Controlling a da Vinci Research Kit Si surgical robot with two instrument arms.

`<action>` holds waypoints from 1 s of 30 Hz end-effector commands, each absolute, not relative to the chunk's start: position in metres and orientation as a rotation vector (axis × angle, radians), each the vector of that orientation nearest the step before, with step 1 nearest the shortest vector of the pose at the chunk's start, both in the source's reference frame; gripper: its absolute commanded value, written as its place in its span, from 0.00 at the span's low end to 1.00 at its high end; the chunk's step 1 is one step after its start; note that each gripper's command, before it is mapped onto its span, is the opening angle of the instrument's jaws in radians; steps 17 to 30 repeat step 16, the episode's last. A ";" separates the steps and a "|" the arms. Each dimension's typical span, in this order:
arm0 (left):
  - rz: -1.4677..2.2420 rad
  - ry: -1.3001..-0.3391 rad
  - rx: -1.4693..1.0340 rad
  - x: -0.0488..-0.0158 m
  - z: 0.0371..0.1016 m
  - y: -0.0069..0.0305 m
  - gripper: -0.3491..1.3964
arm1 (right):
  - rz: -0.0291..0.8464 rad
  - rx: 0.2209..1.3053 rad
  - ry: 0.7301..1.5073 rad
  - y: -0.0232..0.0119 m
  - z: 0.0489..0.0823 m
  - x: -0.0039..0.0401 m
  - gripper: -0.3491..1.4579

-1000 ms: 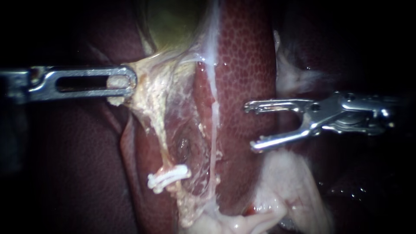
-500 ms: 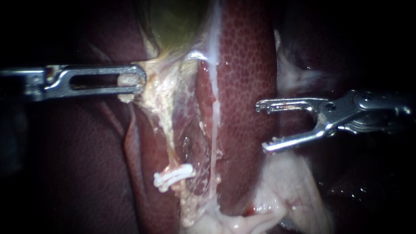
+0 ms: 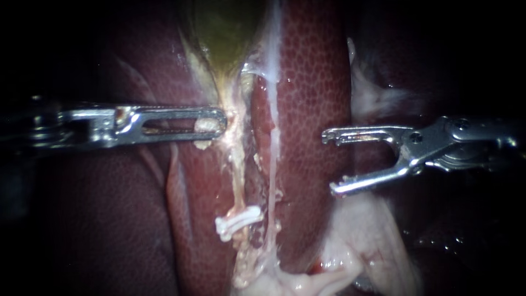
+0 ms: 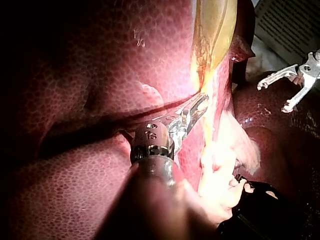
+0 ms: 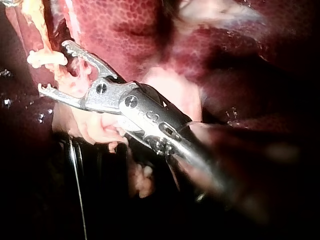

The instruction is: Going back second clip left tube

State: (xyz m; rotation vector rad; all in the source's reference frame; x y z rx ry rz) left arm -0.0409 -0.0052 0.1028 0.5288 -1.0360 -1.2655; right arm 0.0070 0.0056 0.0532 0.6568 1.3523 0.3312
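- The slotted silver left instrument (image 3: 216,121) pinches pale tissue (image 3: 236,137) just below the yellow-green gallbladder (image 3: 224,33).
- The toothed silver right instrument (image 3: 329,163) hovers over the mottled dark-red liver (image 3: 312,82), jaws spread and empty.
- A white plastic clip (image 3: 238,221) crosses the thin pale left tube (image 3: 236,183), well apart from those jaws.

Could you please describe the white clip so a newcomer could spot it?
Start at the red liver and follow the pale tube running down from the greenish gallbladder. Near its lower end sits the clip: the only bright white, bar-shaped thing crossing the tube.
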 end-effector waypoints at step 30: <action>-1.266 -1.035 0.530 -0.0410 0.1027 -0.0050 0.00 | 0.331 0.655 1.354 0.0055 0.0530 0.0073 0.52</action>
